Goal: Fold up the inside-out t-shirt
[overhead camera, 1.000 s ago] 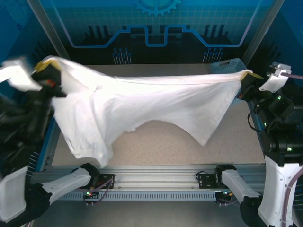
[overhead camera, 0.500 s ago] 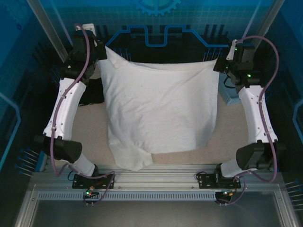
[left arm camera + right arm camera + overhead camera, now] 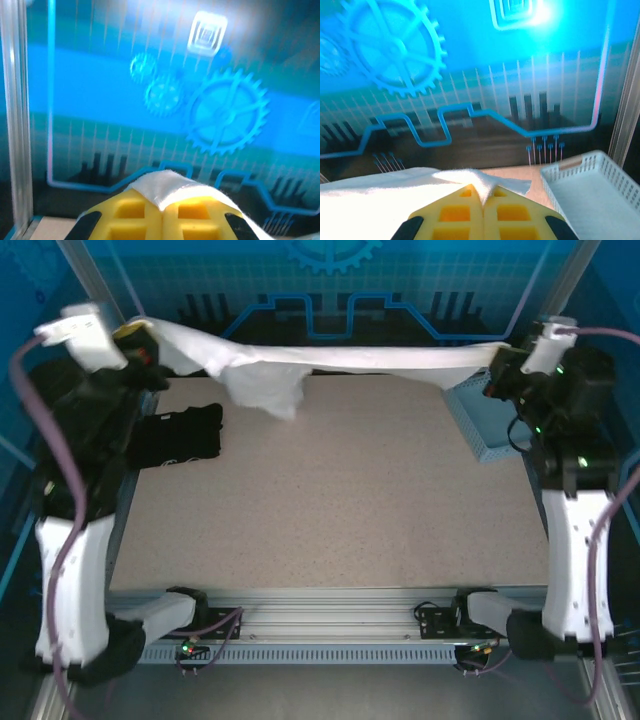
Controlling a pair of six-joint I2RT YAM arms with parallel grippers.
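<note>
The inside-out t-shirt (image 3: 330, 358) is a white cloth stretched taut in the air along the back of the table, with a bunch of it hanging down left of centre (image 3: 262, 390). My left gripper (image 3: 132, 338) is shut on its left end, high at the back left. My right gripper (image 3: 503, 358) is shut on its right end at the back right. In the left wrist view the yellow fingers (image 3: 135, 215) pinch a white fold (image 3: 167, 185). In the right wrist view the cloth (image 3: 385, 200) spreads left from the pinched yellow fingers (image 3: 455, 215).
A black folded garment (image 3: 178, 434) lies on the table at the back left. A pale blue mesh basket (image 3: 488, 420) (image 3: 592, 187) stands at the back right, just under the right gripper. The speckled tabletop (image 3: 330, 500) spreads below the shirt.
The shirt went from hanging spread over the table to being pulled into a tight band at the back. Both arms swung toward the back, and the black garment is now uncovered.
</note>
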